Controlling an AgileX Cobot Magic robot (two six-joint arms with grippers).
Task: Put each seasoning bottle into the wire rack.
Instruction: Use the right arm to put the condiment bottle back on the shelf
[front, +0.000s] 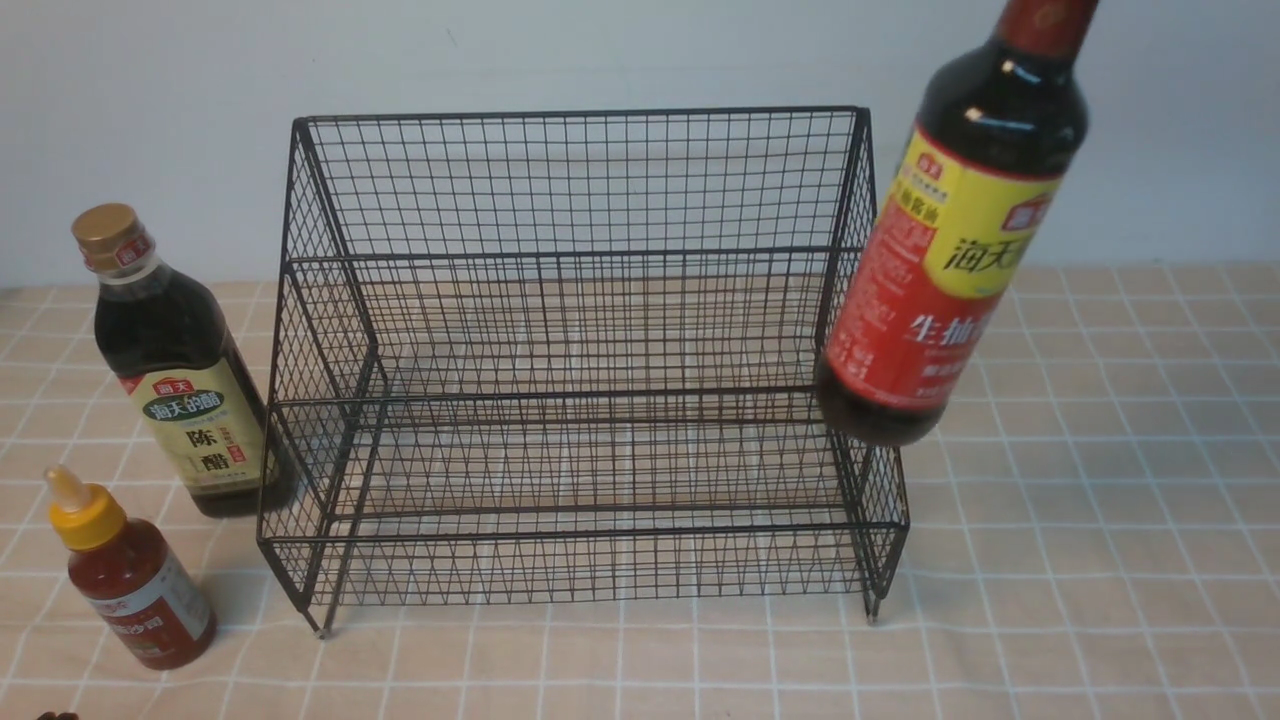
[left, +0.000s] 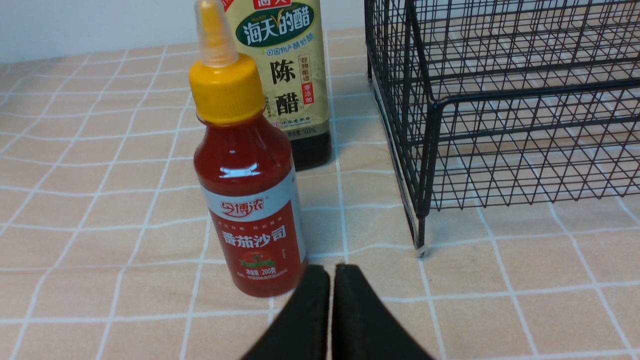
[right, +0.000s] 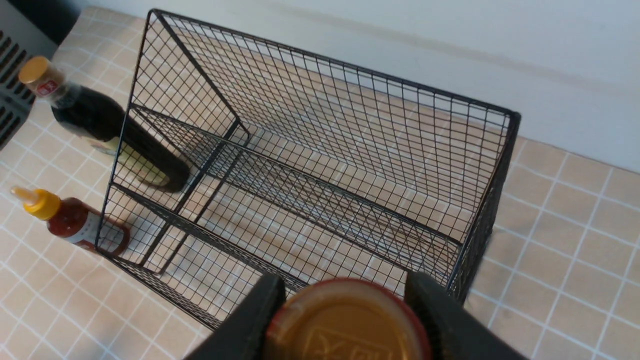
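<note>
Right gripper (right: 345, 305) clamps red-neck bottle (front: 950, 270) by the cap; it hangs tilted at the wire rack's (front: 580, 180) right wall. We risk its base snagging that mesh. Left gripper (left: 330, 280) closed, empty; gold-cap bottle (front: 180, 390), small red bottle (front: 135, 590) stand left of rack.

Left pincer (left: 331, 274) black, tapered; right pincer (right: 345, 285) black.

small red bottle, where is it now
Front view, robot's left: the small red bottle stands in front of the gold-capped bottle, left of the wire rack.
</note>
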